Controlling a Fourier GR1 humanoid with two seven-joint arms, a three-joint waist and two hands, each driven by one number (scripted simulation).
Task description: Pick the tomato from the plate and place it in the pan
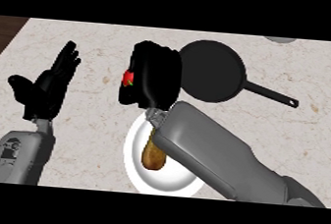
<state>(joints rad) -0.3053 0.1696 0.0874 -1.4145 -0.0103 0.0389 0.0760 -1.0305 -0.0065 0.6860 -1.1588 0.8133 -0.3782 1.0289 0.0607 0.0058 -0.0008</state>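
- The counter [202, 48] is pale beige stone with thin brownish veins running through it.
- A dark brown strip shows along the counter's far left and right edges.
- The pan [215, 71] is black all over, handle included.
- The plate [136, 166] is plain white.
- The tomato [128, 77] is bright red with a small green spot.
- An oblong golden-brown item [152, 158], mottled with darker brown, lies on the plate.
- The left hand [48, 87] and right hand [155, 76] are black.
- Both forearms are grey.

tomato [128, 77] mostly hidden by right hand [154, 76] (curled round it), plate [137, 153] partly under forearm
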